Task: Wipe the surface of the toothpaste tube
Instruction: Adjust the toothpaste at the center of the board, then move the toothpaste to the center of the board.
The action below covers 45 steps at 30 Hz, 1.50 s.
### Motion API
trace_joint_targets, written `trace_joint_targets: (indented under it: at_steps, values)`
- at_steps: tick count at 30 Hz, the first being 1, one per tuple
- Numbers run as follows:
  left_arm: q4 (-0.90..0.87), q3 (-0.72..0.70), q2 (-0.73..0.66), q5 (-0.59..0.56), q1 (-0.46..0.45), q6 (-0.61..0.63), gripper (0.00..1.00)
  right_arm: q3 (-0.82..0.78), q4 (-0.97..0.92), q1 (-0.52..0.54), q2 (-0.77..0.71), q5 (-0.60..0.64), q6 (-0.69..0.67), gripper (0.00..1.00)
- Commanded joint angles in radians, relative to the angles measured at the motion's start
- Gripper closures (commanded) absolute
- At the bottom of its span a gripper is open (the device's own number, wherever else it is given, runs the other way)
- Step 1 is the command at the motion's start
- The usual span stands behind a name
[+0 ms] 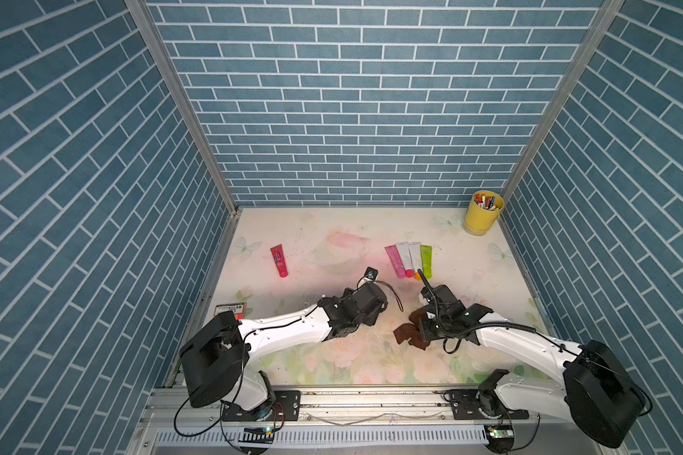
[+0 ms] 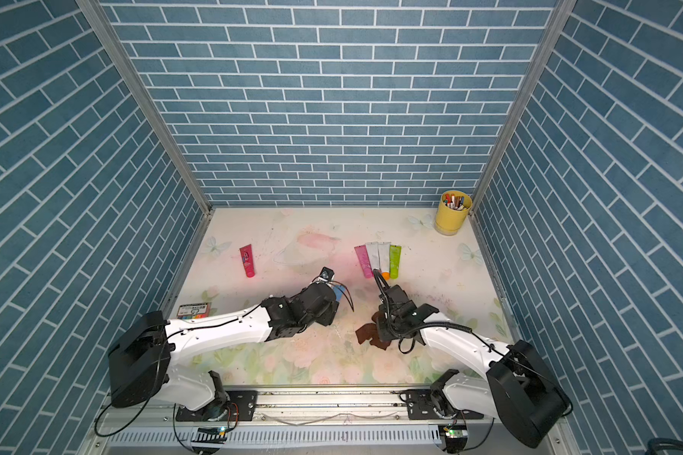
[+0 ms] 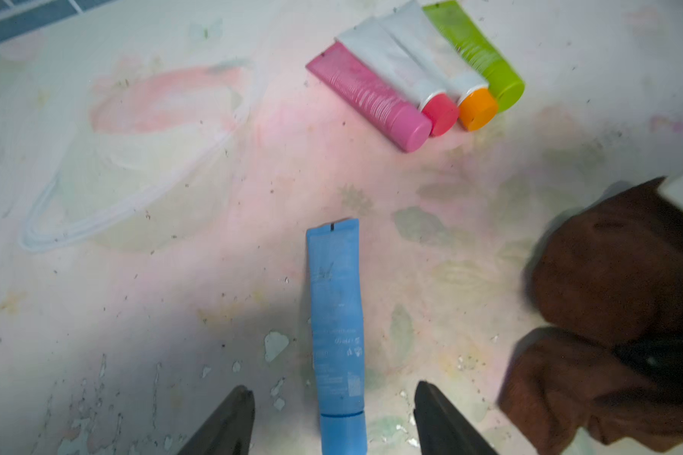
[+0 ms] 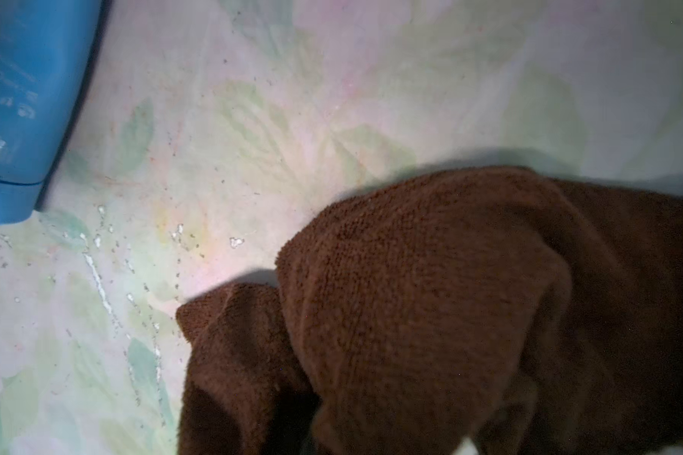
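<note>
At the far left of the flowered table [image 1: 470, 268] a red tube [image 1: 279, 260] lies alone. Nearer the front edge, a printed card [image 1: 233, 309] is partly covered by the left arm.

The left gripper [image 3: 332, 388] has its 2 fingers [image 3: 237, 413] spread apart, 1 on each side of the blue toothpaste tube [image 3: 336, 315] near its cap, touching neither side. The tube lies flat on the table near the middle. In the top views the gripper hides nearly all of it, leaving only a blue sliver [image 2: 339, 293], and the left wrist view cuts off the cap's end.

Just right of the tube, apart from it, the right gripper [image 1: 422, 333] is closed on a bunched brown cloth [image 4: 430, 295], which hides its fingertips.

Farther back, 4 tubes [image 1: 409, 258] lie side by side, touching: pink, 2 white and green. A black cable crosses their caps in both top views.

A yellow cup [image 1: 483, 214] of pens stands in the far right corner; the pens are too small to count.
</note>
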Motion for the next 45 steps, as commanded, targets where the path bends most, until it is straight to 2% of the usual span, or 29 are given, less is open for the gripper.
trace_joint_targets:
  at_steps: [1,8,22,25,33,36,41,45]
  values:
    - [0.106,-0.087,-0.035,0.097,0.03,-0.006,0.28,0.025,-0.018,0.004,0.007,0.022,-0.03,1.0]
    - [0.25,-0.219,-0.039,0.205,0.078,-0.027,0.28,0.031,-0.017,0.004,0.02,0.022,-0.032,1.0]
    - [0.307,-0.261,0.05,0.291,0.073,0.009,0.38,0.039,-0.02,0.002,0.029,0.036,-0.032,1.0]
    - [0.311,-0.268,0.07,0.286,0.073,0.019,0.44,0.039,-0.022,0.002,0.024,0.042,-0.03,1.0]
    - [0.321,-0.25,0.106,0.281,0.071,0.1,0.72,0.057,-0.014,0.002,0.001,0.013,-0.036,1.0]
    - [0.338,-0.252,0.104,0.273,0.038,0.156,0.8,0.078,-0.036,0.005,-0.02,-0.002,-0.054,1.0]
    - [0.39,-0.278,0.078,0.323,-0.026,0.228,0.83,0.153,-0.092,0.004,-0.035,-0.002,-0.076,1.0]
    - [0.411,-0.283,0.077,0.347,-0.053,0.248,0.83,0.233,-0.098,0.003,0.039,-0.002,-0.098,1.0]
